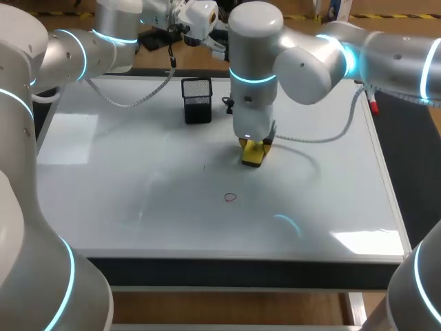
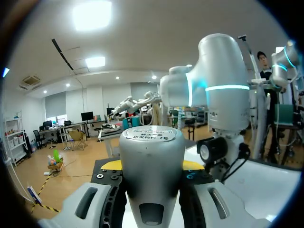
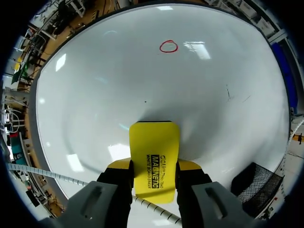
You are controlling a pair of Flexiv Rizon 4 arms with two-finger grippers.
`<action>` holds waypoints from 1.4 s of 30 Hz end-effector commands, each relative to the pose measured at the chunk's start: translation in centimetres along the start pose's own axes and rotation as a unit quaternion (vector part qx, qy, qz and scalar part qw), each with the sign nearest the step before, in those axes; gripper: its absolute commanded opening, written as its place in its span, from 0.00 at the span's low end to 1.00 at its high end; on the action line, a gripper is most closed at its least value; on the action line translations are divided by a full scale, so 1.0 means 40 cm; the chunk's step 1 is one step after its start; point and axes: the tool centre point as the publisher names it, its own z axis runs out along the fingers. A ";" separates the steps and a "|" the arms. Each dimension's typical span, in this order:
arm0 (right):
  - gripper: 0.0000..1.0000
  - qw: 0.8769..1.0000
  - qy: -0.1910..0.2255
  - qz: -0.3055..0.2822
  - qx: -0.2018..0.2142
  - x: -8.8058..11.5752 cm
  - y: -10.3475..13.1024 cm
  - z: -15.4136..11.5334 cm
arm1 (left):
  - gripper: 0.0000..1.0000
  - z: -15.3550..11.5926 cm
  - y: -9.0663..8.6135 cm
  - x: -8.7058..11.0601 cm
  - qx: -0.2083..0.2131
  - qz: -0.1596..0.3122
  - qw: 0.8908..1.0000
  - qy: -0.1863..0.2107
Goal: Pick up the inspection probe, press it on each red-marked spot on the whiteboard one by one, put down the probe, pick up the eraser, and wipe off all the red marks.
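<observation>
Left hand (image 2: 154, 165) is past the far edge of the whiteboard (image 1: 103, 186), closed on the probe (image 2: 152, 142). One red ring (image 1: 230, 197) shows mid-board. Right hand (image 3: 154, 165) is clamped on the yellow eraser's (image 3: 154, 147) long sides, low over the board. I'd judge it light, rigid and slick. Black print on its back.
</observation>
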 end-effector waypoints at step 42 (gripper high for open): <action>0.00 0.974 -0.028 0.223 0.020 0.417 -0.092 -0.068 | 0.00 -0.005 0.009 -0.018 0.004 -0.001 0.991 0.135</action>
